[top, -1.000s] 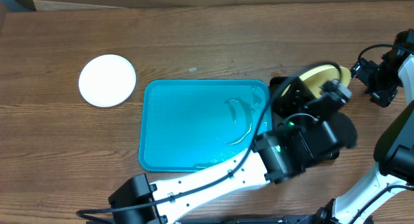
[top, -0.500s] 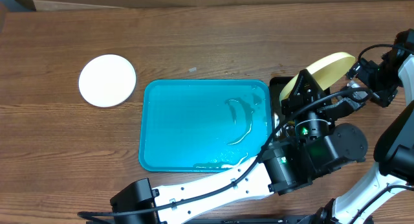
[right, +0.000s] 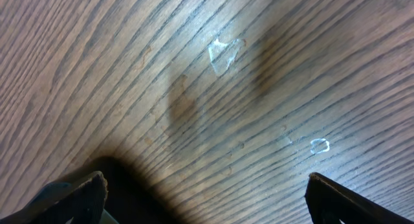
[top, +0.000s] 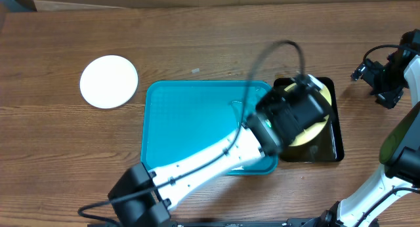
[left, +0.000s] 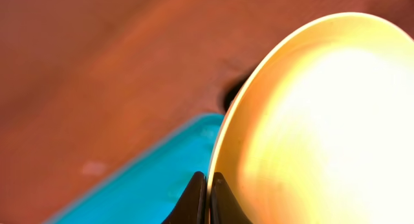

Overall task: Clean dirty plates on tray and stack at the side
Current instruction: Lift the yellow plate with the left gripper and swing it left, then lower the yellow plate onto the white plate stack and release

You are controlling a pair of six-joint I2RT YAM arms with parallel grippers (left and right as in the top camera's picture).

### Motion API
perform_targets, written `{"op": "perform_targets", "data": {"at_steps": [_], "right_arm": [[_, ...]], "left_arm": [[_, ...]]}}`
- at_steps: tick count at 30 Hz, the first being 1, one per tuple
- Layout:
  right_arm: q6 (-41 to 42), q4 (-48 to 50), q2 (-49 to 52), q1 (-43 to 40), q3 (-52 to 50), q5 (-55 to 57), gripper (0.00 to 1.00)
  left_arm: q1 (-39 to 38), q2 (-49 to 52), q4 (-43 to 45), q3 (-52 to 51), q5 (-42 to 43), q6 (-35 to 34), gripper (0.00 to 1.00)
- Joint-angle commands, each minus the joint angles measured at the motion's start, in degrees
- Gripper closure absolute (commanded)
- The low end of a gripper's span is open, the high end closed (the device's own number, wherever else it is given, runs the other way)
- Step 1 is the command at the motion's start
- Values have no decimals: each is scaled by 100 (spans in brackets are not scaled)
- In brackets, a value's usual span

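Note:
My left gripper (left: pixel 208 198) is shut on the rim of the pale yellow plate (left: pixel 323 120). In the overhead view that plate (top: pixel 319 125) shows under the left arm (top: pixel 289 115), over the black tray (top: pixel 331 151). The turquoise tray (top: pixel 190 128) lies in the middle of the table, wet and holding no plates. One white plate (top: pixel 109 81) sits on the table at the far left. No third plate is in view. My right gripper (right: pixel 204 198) is open over bare wood at the far right (top: pixel 380 79).
The black tray stands right of the turquoise tray. Small water drops (right: pixel 223 52) lie on the wood under the right gripper. The table's back edge runs along the top of the overhead view.
The left arm has swung left and down with the yellow plate, from tilted up near the right gripper to low over the black tray. The right gripper stays put.

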Motion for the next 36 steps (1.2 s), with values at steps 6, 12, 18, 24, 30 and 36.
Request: {"op": "perform_targets", "data": {"at_steps": [6, 12, 18, 24, 30, 36], "right_arm": [[22, 22, -199, 15, 92, -7, 0], [22, 22, -199, 15, 92, -7, 0], [22, 22, -199, 15, 92, -7, 0], [22, 22, -199, 15, 92, -7, 0], [22, 22, -199, 15, 92, -7, 0], [22, 22, -199, 13, 92, -7, 0]], "left_arm": [[2334, 50, -284, 33, 4286, -1008, 96], [4330, 52, -1023, 33, 4625, -1008, 96], [6437, 52, -1797, 33, 4579, -855, 96], [8037, 61, -1779, 33, 4293, -844, 96], [8745, 63, -1620, 33, 3338, -839, 95], [8870, 181, -1399, 33, 3097, -841, 96]]}}
